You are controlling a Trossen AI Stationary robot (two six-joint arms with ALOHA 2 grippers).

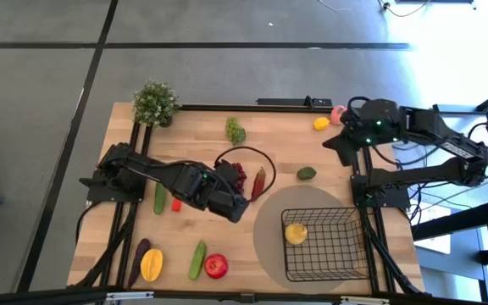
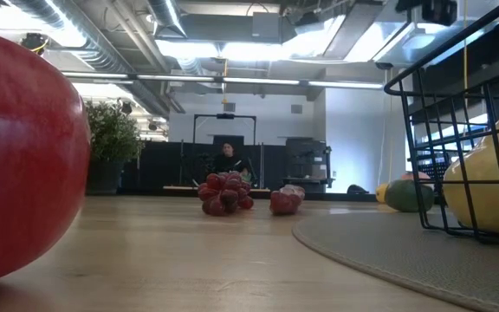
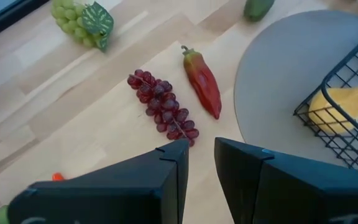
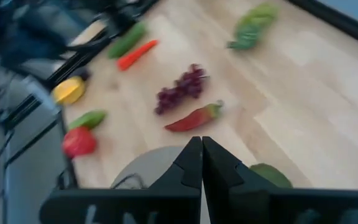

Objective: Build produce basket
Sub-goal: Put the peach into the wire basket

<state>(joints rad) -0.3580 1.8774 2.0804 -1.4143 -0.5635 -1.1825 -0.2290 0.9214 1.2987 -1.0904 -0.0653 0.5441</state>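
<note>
You have barely begun: only a yellow toy pear (image 1: pixel 296 233) lies in the black wire-mesh basket (image 1: pixel 346 264) at lower right, other produce is scattered, left gripper (image 3: pixel 201 149) slightly parted over dark red grapes (image 3: pixel 163 111), right gripper (image 4: pixel 201 152) closed, empty.

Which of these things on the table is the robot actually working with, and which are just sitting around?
Part of the job:
basket, with a yellow pear already inside
dark red grapes, just ahead of the left hand
chili
green grapes
avocado
red apple

Just lying about:
potted plant
round grey mat under the basket
black cable
</note>
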